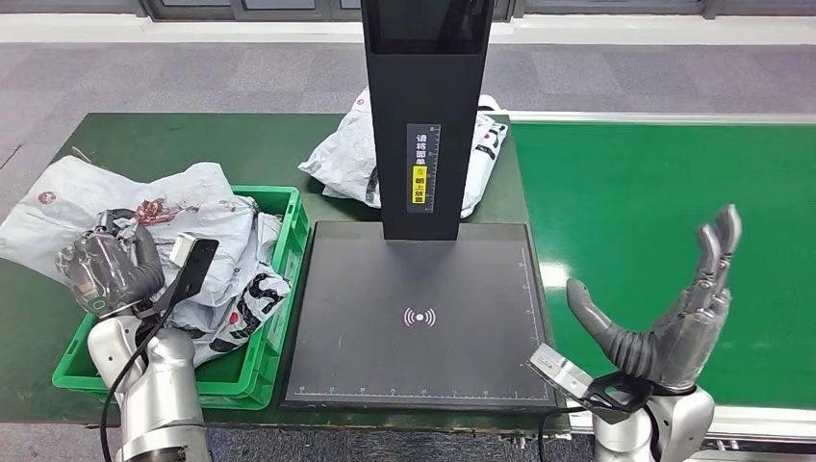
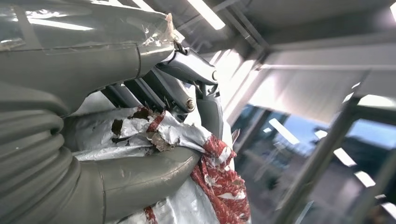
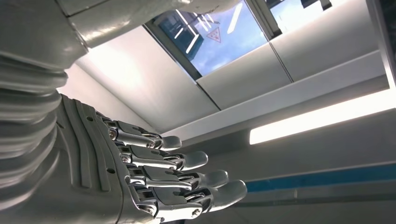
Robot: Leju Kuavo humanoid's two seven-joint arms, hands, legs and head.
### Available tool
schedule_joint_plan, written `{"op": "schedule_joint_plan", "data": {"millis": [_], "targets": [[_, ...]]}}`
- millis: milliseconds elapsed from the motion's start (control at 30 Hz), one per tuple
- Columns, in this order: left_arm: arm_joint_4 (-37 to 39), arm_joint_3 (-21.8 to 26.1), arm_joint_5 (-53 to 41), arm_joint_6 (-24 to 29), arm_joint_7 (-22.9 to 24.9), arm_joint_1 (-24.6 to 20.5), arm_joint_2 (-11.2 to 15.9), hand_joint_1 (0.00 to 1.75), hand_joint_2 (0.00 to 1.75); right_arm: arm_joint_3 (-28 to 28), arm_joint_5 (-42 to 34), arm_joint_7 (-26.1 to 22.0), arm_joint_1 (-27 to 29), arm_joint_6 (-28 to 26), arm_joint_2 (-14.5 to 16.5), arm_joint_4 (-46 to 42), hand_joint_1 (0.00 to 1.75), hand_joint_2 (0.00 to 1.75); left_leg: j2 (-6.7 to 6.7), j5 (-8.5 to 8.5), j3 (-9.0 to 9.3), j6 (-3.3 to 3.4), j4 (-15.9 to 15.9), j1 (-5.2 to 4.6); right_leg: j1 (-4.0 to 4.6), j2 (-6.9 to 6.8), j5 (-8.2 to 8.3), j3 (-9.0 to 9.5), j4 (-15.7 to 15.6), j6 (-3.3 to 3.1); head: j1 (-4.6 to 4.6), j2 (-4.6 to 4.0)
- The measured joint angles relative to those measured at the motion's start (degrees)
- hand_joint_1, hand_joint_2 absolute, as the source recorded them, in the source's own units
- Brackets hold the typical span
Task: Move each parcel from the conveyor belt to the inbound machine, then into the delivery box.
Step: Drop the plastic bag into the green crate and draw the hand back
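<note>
My left hand (image 1: pixel 108 268) grips a crumpled white parcel bag (image 1: pixel 125 207) with red print over the green delivery box (image 1: pixel 285 252) at the left. In the left wrist view the fingers (image 2: pixel 182 74) and thumb close on the bag's (image 2: pixel 205 186) folds. More white bags (image 1: pixel 241 303) lie inside the box. Another white parcel (image 1: pixel 346 154) lies on the table behind the black column of the inbound machine (image 1: pixel 419 318), whose dark scan plate is bare. My right hand (image 1: pixel 664 318) hovers above the green conveyor belt (image 1: pixel 664 192), fingers (image 3: pixel 187 177) spread and holding nothing.
The machine's black column (image 1: pixel 423 106) rises at the centre, between box and belt. The dark green table (image 1: pixel 154 144) extends left and behind the box. The belt's metal edge (image 1: pixel 760 419) runs near my right arm. Grey floor lies beyond the table.
</note>
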Motion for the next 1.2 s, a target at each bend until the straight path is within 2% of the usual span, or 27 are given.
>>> {"op": "schedule_joint_plan", "data": {"millis": [500, 533, 633, 667, 800, 900, 1200], "targets": [[4.03, 3.26, -0.63, 0.02, 0.55, -1.1, -0.51, 1.75, 1.75, 0.02, 0.02, 0.0, -0.14, 0.0, 0.0, 1.33, 0.0, 1.75, -0.01, -0.03, -0.01, -0.02, 0.0, 0.0, 0.01, -0.01, -0.02, -0.01, 0.0, 0.02, 0.0, 0.0], [4.1, 3.34, -0.63, 0.02, 0.55, -1.15, -0.52, 1.39, 1.75, 0.02, 0.02, 0.0, -0.15, 0.0, 0.0, 1.38, 0.0, 1.75, -0.01, -0.03, -0.01, -0.02, 0.0, 0.0, 0.0, -0.01, -0.02, -0.01, 0.0, 0.02, 0.01, 0.0], [4.25, 3.6, -0.63, 0.02, 0.72, -1.34, -0.57, 0.08, 1.75, 0.02, 0.08, 0.0, -0.17, 0.0, 0.0, 1.55, 0.0, 1.75, -0.01, -0.03, -0.01, -0.02, 0.0, 0.0, 0.0, -0.01, -0.02, -0.01, 0.0, 0.02, 0.01, 0.01], [4.28, 3.65, -0.64, 0.02, 1.21, -1.37, -0.58, 0.0, 1.75, 0.02, 0.1, 0.0, -0.18, 0.0, 0.0, 1.62, 0.0, 1.75, -0.01, -0.03, -0.01, -0.02, 0.0, 0.0, 0.0, -0.01, -0.02, -0.01, 0.0, 0.02, 0.0, 0.01], [4.17, 3.38, 0.43, 0.05, 3.51, -1.35, -0.7, 0.0, 1.75, 0.04, 0.09, 0.0, -0.26, 0.0, 0.0, 2.24, 0.0, 1.75, -0.01, -0.03, -0.01, -0.02, 0.0, 0.0, 0.01, -0.01, -0.02, -0.01, 0.0, 0.02, 0.0, -0.01], [3.64, 3.31, 2.57, 0.1, 2.92, -1.31, -0.73, 0.0, 1.75, 0.04, 0.02, 0.0, -0.3, 0.0, 0.0, 2.64, 0.0, 1.75, -0.01, -0.03, -0.01, -0.02, 0.0, 0.01, 0.01, -0.01, -0.02, -0.01, 0.0, 0.01, 0.0, 0.0], [-0.31, 3.77, 13.24, 0.11, -5.8, -0.76, -0.73, 0.0, 1.75, 0.04, -0.96, 0.0, -0.36, 0.0, 0.0, 3.36, 0.0, 1.75, -0.01, -0.04, -0.01, -0.02, 0.0, 0.0, 0.01, -0.01, -0.02, -0.02, 0.0, 0.02, 0.0, 0.0]]}}
